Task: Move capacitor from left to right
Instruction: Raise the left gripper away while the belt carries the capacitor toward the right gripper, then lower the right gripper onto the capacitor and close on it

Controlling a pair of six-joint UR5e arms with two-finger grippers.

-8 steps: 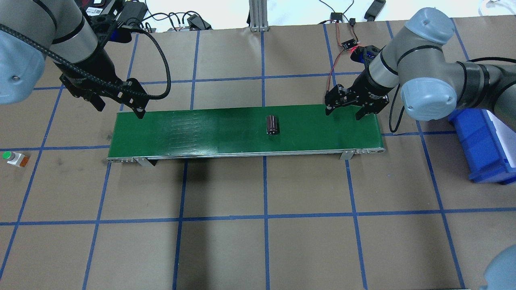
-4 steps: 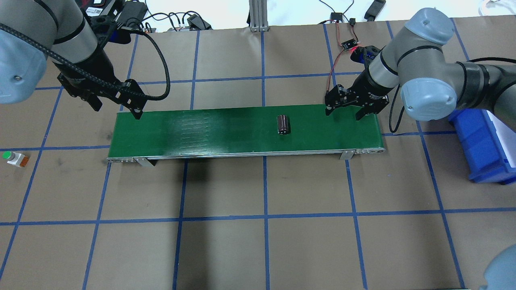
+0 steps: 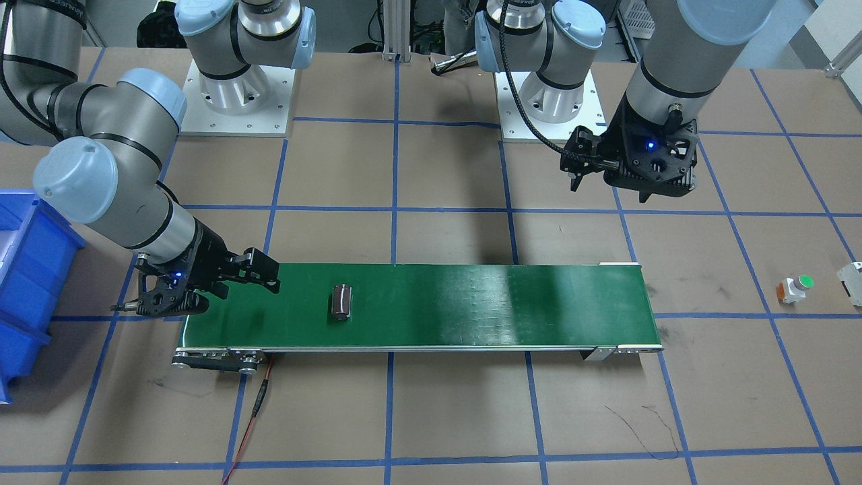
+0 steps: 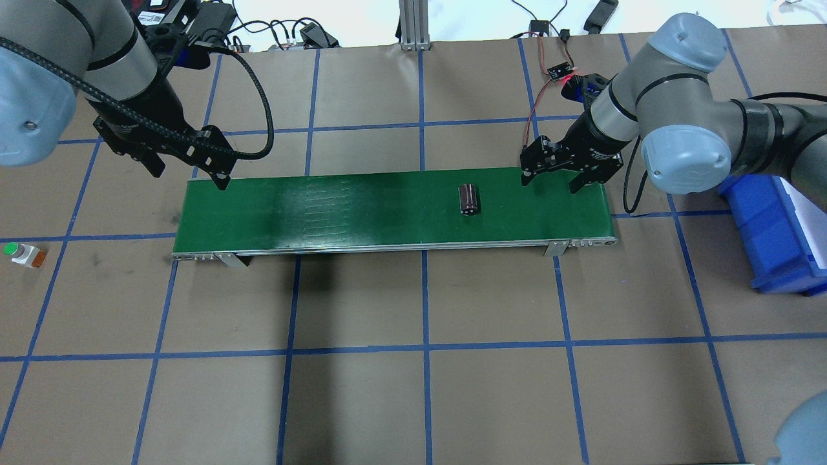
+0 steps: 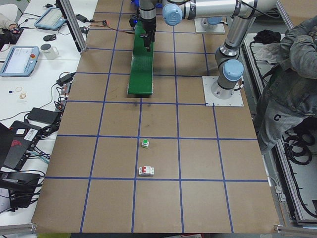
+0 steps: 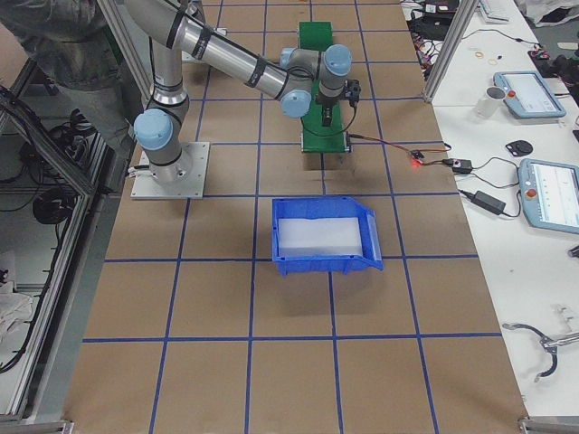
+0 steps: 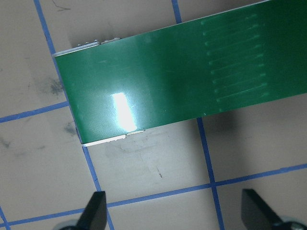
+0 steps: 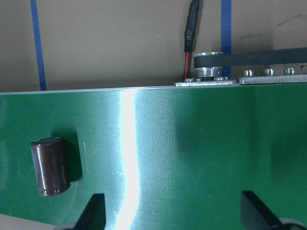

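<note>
The capacitor (image 4: pixel 470 199), a stubby dark brown cylinder, lies on the green conveyor belt (image 4: pixel 355 206), right of its middle. It also shows in the front view (image 3: pixel 341 302) and at the lower left of the right wrist view (image 8: pixel 51 166). My right gripper (image 4: pixel 549 185) is open and empty, low over the belt's right end, a short way right of the capacitor. My left gripper (image 4: pixel 189 175) is open and empty, above the belt's far left corner. The left wrist view shows only the bare belt end (image 7: pixel 168 72).
A blue bin (image 4: pixel 775 232) stands right of the belt. A white push button with a green cap (image 4: pixel 22 254) and a white-grey blocky component (image 3: pixel 852 279) lie on the table at the far left. Cables and a small red-lit board (image 4: pixel 561 71) lie behind the belt.
The capacitor has travelled to the right along the belt, closer to my right gripper. Both arms have stayed almost where they were, grippers open.
</note>
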